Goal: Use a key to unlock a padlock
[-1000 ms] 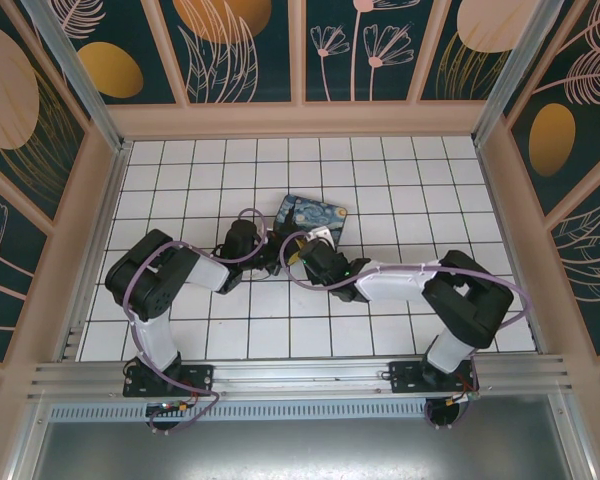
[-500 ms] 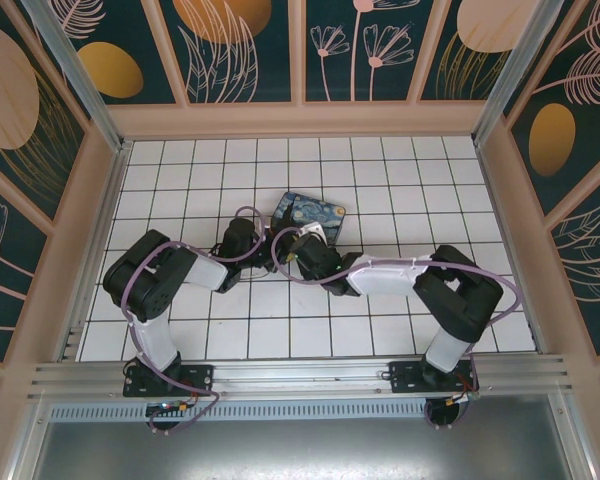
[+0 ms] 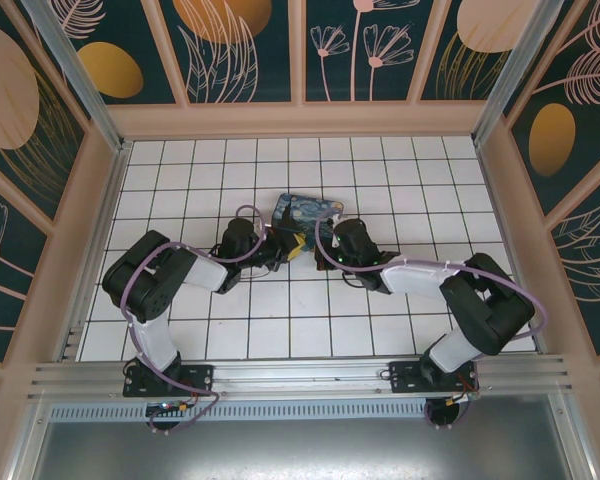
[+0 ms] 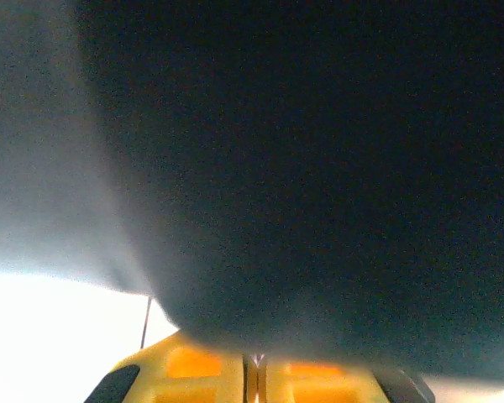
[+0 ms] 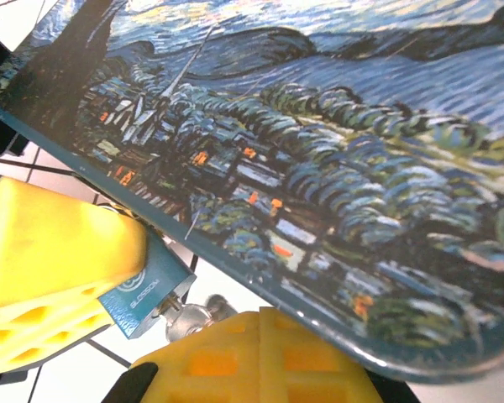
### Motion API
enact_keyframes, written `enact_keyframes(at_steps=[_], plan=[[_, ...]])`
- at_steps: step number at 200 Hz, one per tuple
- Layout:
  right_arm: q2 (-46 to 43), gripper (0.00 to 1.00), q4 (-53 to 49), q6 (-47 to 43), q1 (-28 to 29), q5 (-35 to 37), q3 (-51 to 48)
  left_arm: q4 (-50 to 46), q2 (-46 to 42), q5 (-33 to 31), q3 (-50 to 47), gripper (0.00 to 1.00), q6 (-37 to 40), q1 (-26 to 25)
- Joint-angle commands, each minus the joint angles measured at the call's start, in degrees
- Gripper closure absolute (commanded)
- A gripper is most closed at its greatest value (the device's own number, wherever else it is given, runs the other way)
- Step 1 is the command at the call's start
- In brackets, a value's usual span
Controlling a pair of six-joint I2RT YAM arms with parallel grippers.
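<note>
The padlock (image 5: 144, 291), a small teal body, hangs just off the near edge of the starry-night box (image 5: 319, 143). My left gripper (image 3: 287, 248) is shut on the padlock, and its yellow fingers (image 5: 55, 252) clamp the body from the left. The silvery key (image 5: 187, 318) sticks out of the padlock's underside. My right gripper (image 5: 259, 336) is shut with its pads pressed together. The key's head lies just left of its fingertips, not between them. In the left wrist view my left gripper (image 4: 255, 379) shows a thin slit under a dark blur. From above, my right gripper (image 3: 321, 252) faces the left one.
The starry-night box (image 3: 308, 212) lies flat on the white tiled floor (image 3: 380, 170), right behind both grippers. Wooden walls (image 3: 300, 120) close in the floor at the back and on both sides. Purple cables (image 3: 242, 214) loop over the wrists.
My right gripper has closed. Its wrist has swung to the right, so that it now faces the left gripper from the right side. The left arm has stayed put.
</note>
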Motion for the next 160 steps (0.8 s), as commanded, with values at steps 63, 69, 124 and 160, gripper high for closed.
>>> enact_keyframes(at_steps=[63,69,124,160], plan=[[-5.98,0.73,0.73,-0.85,0.27,0.53,-2.34,-1.58,0.41,5.00,-0.22,1.00,0.63,-1.06],[-6.23,0.70,-0.31,-1.39,0.63,0.97,-2.26,-1.68,0.38,5.11,-0.06,1.00,0.67,-1.07],[-4.22,0.64,-9.03,-7.42,7.27,11.60,1.78,-3.07,0.19,5.00,0.75,1.00,1.24,-1.08],[-0.51,0.60,-12.79,-11.88,11.64,22.55,4.95,-3.26,0.06,5.12,0.75,1.00,1.33,-1.04]])
